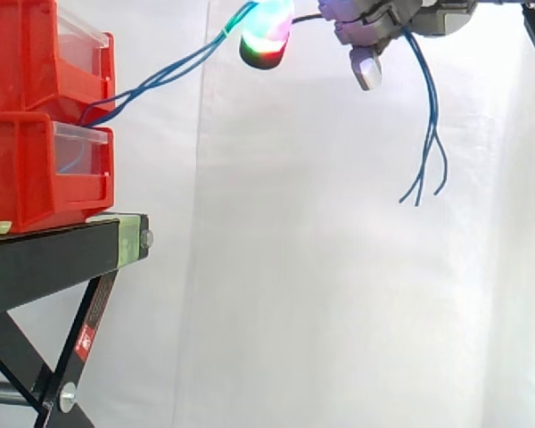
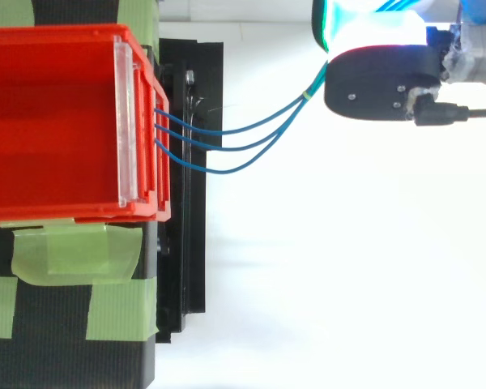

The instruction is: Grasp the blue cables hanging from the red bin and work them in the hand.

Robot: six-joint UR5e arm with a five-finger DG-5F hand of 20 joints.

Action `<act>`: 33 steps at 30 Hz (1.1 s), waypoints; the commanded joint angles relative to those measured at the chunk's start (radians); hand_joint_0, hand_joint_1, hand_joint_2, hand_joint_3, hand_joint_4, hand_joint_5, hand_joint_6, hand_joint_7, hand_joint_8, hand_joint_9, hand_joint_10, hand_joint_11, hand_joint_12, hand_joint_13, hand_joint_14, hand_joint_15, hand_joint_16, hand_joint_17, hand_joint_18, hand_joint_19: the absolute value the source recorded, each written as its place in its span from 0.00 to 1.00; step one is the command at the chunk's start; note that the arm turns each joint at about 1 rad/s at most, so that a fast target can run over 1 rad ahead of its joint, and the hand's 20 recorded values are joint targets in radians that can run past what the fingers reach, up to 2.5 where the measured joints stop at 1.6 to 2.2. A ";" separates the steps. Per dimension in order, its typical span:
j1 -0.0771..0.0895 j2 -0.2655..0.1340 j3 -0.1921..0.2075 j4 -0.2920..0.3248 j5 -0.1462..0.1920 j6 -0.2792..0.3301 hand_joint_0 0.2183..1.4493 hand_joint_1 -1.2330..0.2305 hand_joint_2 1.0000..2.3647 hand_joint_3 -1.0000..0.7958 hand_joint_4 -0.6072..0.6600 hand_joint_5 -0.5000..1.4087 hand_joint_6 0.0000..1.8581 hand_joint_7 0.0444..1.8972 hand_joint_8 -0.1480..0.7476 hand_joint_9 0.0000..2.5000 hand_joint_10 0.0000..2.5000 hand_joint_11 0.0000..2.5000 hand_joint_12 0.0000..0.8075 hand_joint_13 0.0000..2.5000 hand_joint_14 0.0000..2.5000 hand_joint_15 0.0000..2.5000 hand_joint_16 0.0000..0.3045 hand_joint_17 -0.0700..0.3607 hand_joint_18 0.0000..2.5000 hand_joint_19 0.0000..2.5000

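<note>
The hand (image 1: 374, 22) is curled round the blue cables (image 1: 160, 80), gripping them by its glowing fingertip (image 1: 267, 36); from there they run slack, down and away, to the red bin (image 1: 27, 169), while their loose ends dangle below the hand

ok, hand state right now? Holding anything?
Hand: shut on the blue cables; their loose ends dangle below it.
</note>
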 commanded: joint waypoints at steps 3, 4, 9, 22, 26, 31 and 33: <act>-0.002 0.002 0.000 0.005 -0.002 -0.003 0.61 0.41 0.00 0.74 0.66 0.31 0.40 0.61 0.56 0.64 1.00 1.00 0.58 0.70 1.00 0.58 0.61 0.49 0.99 0.22; -0.002 0.000 0.000 0.003 -0.002 -0.003 0.61 0.40 0.00 0.74 0.66 0.31 0.41 0.60 0.56 0.64 1.00 1.00 0.58 0.70 1.00 0.58 0.61 0.49 0.99 0.22; -0.003 0.000 0.000 0.003 0.002 -0.003 0.61 0.39 0.02 0.73 0.68 0.26 0.46 0.57 0.56 0.64 1.00 1.00 0.58 0.70 1.00 0.58 0.61 0.49 0.99 0.22; -0.003 -0.021 0.000 0.003 0.038 0.063 0.65 0.42 0.12 0.75 0.70 0.21 0.51 0.53 0.56 0.64 1.00 1.00 0.58 0.70 1.00 0.58 0.61 0.49 0.99 0.22; -0.003 -0.080 0.000 0.012 0.032 0.135 0.68 0.43 0.10 0.77 0.70 0.21 0.53 0.52 0.56 0.64 1.00 1.00 0.58 0.70 1.00 0.58 0.61 0.49 0.99 0.22; 0.008 -0.086 0.000 0.032 0.016 0.137 0.72 0.42 0.05 0.80 0.69 0.22 0.53 0.53 0.56 0.64 1.00 1.00 0.58 0.70 1.00 0.58 0.61 0.49 0.99 0.22; 0.009 -0.086 0.000 0.029 0.015 0.137 0.73 0.42 0.04 0.80 0.69 0.22 0.53 0.53 0.56 0.64 1.00 1.00 0.58 0.70 1.00 0.58 0.61 0.49 0.99 0.22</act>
